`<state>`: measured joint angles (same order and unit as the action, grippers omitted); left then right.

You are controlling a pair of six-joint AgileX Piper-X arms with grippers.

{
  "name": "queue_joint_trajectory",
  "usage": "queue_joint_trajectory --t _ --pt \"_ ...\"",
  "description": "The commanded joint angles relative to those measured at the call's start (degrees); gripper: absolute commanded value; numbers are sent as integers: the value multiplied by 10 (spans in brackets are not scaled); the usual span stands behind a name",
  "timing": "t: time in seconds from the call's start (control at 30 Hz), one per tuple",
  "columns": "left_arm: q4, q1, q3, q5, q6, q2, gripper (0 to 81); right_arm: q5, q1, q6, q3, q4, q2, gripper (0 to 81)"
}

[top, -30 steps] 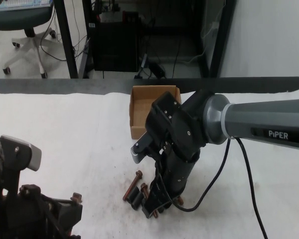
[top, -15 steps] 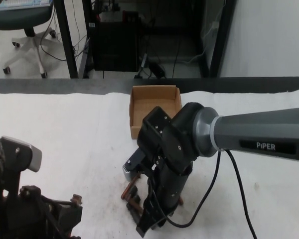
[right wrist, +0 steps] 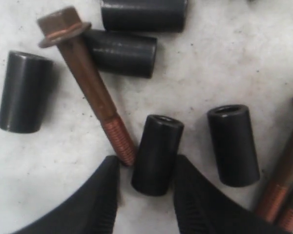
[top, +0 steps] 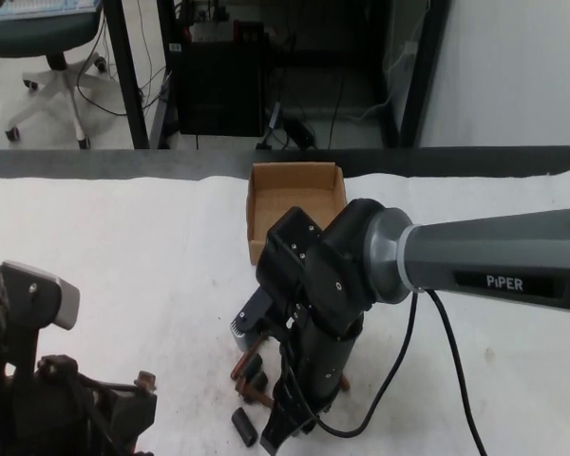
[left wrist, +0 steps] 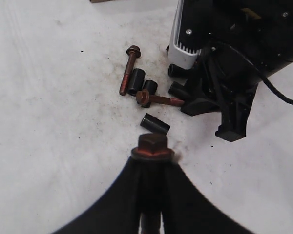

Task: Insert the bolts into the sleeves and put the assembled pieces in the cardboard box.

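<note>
My right gripper [right wrist: 147,168] is open low over the pile, one finger [right wrist: 95,204] on each side of a black sleeve [right wrist: 157,153] lying on the white cloth. A brown bolt [right wrist: 85,83] lies beside that sleeve, its threaded tip close to the finger. Several more sleeves, such as one at the far side [right wrist: 24,92], surround it. My left gripper [left wrist: 153,168] is shut on a bolt, whose hex head [left wrist: 153,146] sticks up between the fingers. From there the pile of bolts [left wrist: 129,70] and sleeves [left wrist: 155,123] lies ahead, beside the right gripper [left wrist: 227,122]. The cardboard box [top: 252,218] stands behind the pile.
The right arm [top: 475,256] spans the bench from the right and hides part of the pile. One sleeve [top: 244,426] lies apart, near the front edge. The bench's far edge [top: 123,163] runs behind the box, with an office chair [top: 47,57] beyond it.
The right arm has dropped and come nearer the front edge, its gripper now down at the pile. One sleeve has been pushed out toward the front. The left arm has kept still.
</note>
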<state>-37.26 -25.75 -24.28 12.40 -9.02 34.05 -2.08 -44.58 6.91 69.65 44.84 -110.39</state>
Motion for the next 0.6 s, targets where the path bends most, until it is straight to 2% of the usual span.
queue_joint_trajectory --t 0.0,0.1,0.23,0.57 --pt "6 1 -3 -4 0 -5 4 39 7 8 -9 5 -18 347" --pt "6 1 -3 -4 0 -5 4 39 7 8 -4 6 -16 277" --pt "6 1 -3 -4 0 -5 4 38 7 8 1 5 -6 3" --pt "6 1 -3 -4 0 -5 4 39 10 14 2 38 21 8"
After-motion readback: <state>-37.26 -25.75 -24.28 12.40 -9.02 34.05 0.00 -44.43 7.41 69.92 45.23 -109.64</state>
